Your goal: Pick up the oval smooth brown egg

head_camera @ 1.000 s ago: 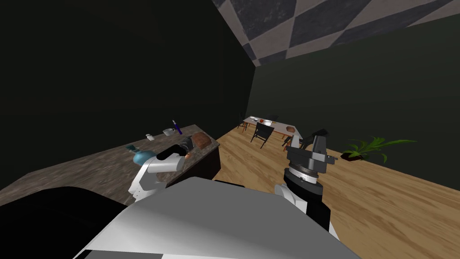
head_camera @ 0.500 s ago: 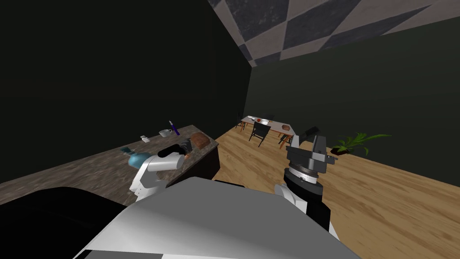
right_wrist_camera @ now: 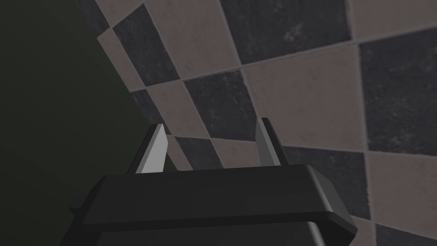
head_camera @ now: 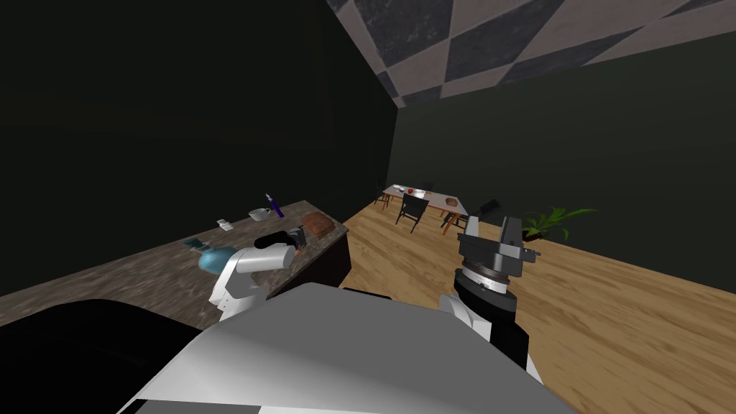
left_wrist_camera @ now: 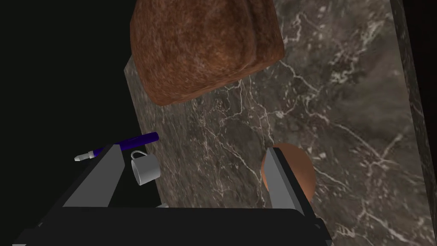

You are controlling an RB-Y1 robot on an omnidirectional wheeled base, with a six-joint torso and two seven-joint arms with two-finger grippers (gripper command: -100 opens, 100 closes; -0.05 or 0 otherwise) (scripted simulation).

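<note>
Our left end effector (left_wrist_camera: 192, 149) hangs open above the desk (left_wrist_camera: 341, 106), its two fingers spread wide with only bare, dark marbled top between them. The brown egg (left_wrist_camera: 302, 173) lies on the desk right at one finger (left_wrist_camera: 279, 179), which covers part of it. Most of what shows sits outside the gap, not between the fingers (so we judge a sideways shift is needed before closing). Further out lies a brown loaf (left_wrist_camera: 205, 47), and beyond the other finger a small white mug (left_wrist_camera: 145, 170) and a purple pen (left_wrist_camera: 132, 142). Our right end effector (right_wrist_camera: 211, 124) is raised at our side, fingers parted, holding nothing.

We judge the egg light, rigid, smooth and brittle. It may roll on the flat top or slip from thin blades, and a hard squeeze could crack it. It is best taken gently across its widest middle. We cannot make out how much of the egg the finger hides, or which way its long axis lies. The loaf is cut off at the picture's edge.
</note>
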